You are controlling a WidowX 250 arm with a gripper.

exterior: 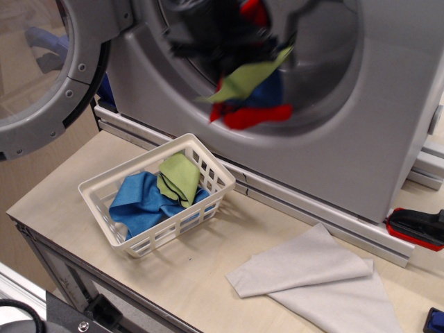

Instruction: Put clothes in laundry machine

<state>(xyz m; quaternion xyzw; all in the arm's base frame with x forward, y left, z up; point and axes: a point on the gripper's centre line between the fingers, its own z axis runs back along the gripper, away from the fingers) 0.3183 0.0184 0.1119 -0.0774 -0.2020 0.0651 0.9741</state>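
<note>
Nearest, a pale grey cloth (316,277) is seen flat on the tabletop (201,277), well below the claw and to its right. Below the claw and to its left, a white basket (156,239) is seen holding a blue cloth (139,201) and a green cloth (180,177). Farther back, the claw (239,41) is blurred at the drum mouth of the laundry machine (388,132); a bunch of clothes (250,94), green, blue and red, is held hanging beneath it, over the mouth's lower rim.
</note>
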